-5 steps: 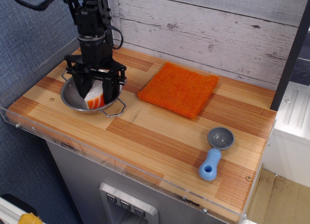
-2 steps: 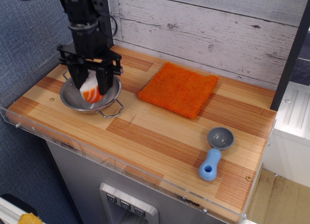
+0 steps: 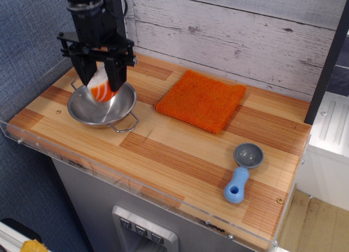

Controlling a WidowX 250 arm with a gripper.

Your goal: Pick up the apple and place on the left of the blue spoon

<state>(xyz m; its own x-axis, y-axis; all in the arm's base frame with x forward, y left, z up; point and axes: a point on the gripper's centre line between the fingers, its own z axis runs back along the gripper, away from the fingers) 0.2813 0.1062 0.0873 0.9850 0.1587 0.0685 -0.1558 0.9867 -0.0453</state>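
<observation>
Holding the apple (image 3: 101, 90) clamped between my fingers (image 3: 119, 76) above the steel two-handled bowl (image 3: 101, 106) at far left, I judge a loose pinch could drop it in transit. One bowl, one orange knitted cloth (image 3: 201, 100), one blue spoon (image 3: 241, 172) near right.

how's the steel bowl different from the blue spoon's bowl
The steel bowl is shiny metal with wire handles on its sides; the blue spoon has a matte grey plastic bowl on one chunky blue handle. The steel bowl is far wider. It sits at the left end of the table, under the claw holding the apple; the spoon lies alone at the right. Both are round, open side up and hold nothing.
</observation>
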